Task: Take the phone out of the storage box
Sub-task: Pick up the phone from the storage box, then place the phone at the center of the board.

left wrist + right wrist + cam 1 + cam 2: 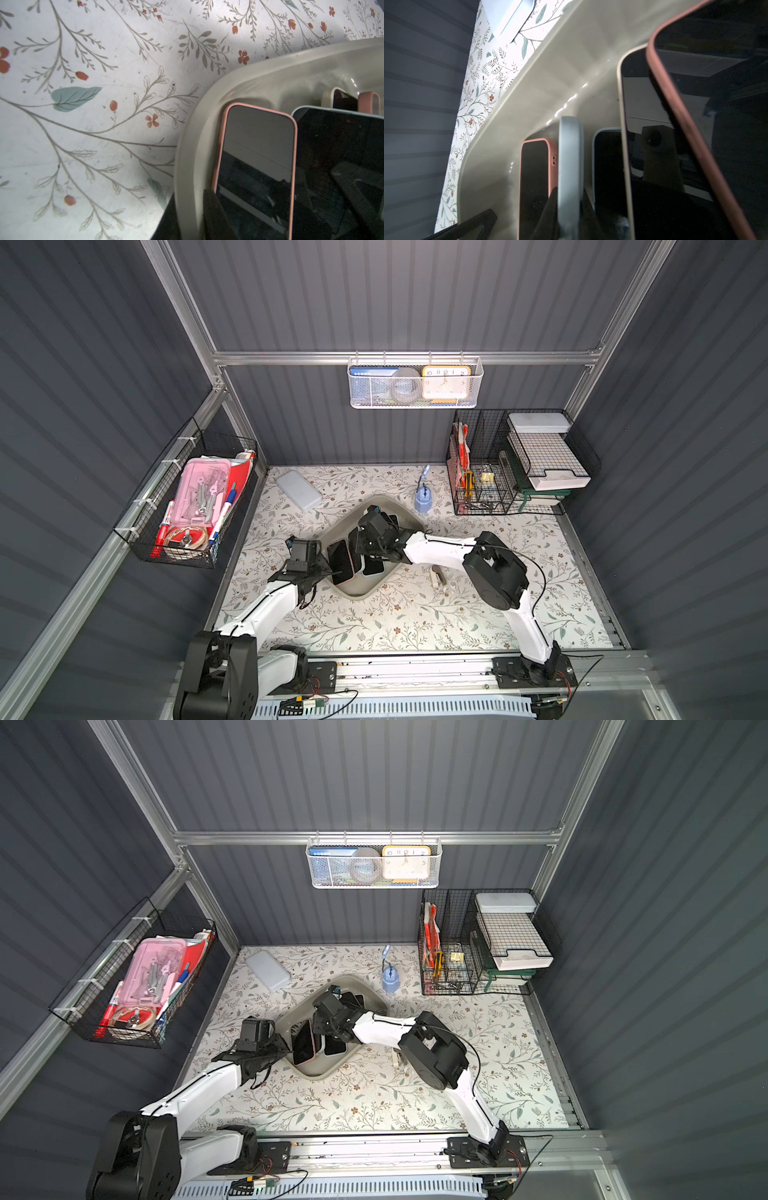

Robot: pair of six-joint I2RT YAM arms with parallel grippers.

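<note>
My right gripper (pixel 569 193) is clamped on the pale-blue phone (pixel 569 158), which stands on edge inside the storage box (pixel 357 592), just beside the pink-cased phone (pixel 534 176). My left gripper (pixel 330 570) is at the box rim; can't tell its grip.

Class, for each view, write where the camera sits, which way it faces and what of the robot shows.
Top views: high above the robot's base, looking down on table and storage box; left arm and right arm show.
Left wrist: on the left arm, facing the box's corner and pink-cased phone; left gripper astride the wall.
Right wrist: on the right arm, looking along the box; right gripper shut on pale-blue-cased phone.
Shared: both wrist views show that pink-cased phone.
</note>
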